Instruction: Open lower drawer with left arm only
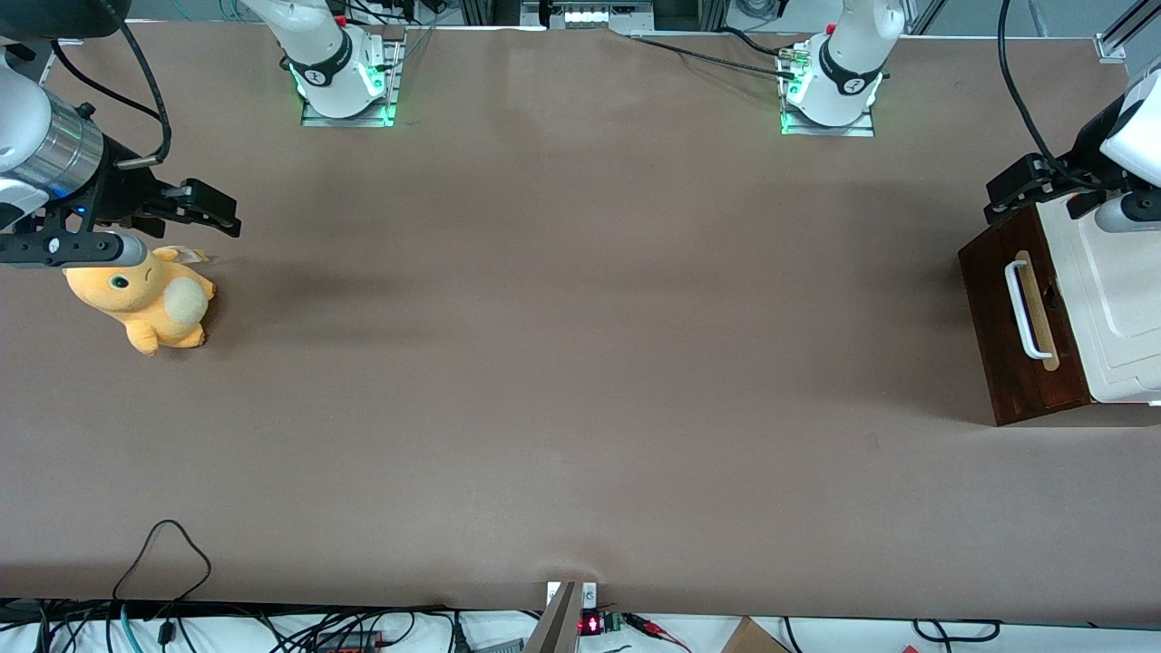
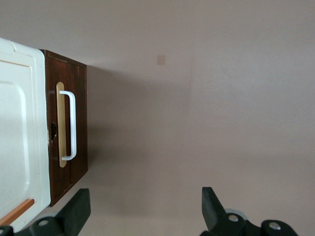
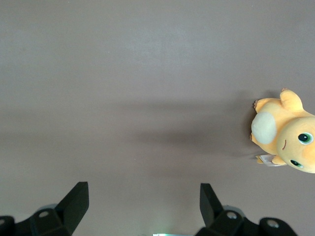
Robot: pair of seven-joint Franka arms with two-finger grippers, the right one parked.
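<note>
Small and black, the two-finger gripper point(image 1: 1002, 195) of the glossy white left arm point(image 1: 1129, 127) hangs above the upper edge of the cabinet at the working arm's end of the table. Its fingers point(image 2: 78, 209) are spread wide apart and grasp nothing; in the left wrist view, bare tabletop shows between them. No part of the gripper touches the drawer front.

That front belongs to the dark reddish-brown wooden lower drawer point(image 1: 1002, 345), which faces toward the parked arm's end of the table. It sits flush with the cabinet, pushed fully in. A white bar handle point(image 1: 1022, 308) runs along the drawer front, mounted on a pale tan wood strip point(image 1: 1043, 313). A cream-white moulded cabinet top point(image 1: 1111, 299) lies above the drawer, and the wrist view shows a thin copper strip point(image 2: 17, 211) on it.

Everything stands on a table covered with a plain brown cloth point(image 1: 580, 363). Well apart from the drawer, toward the parked arm's end, a yellow-orange plush toy animal point(image 1: 150, 299) with a pale round patch rests on the cloth.
</note>
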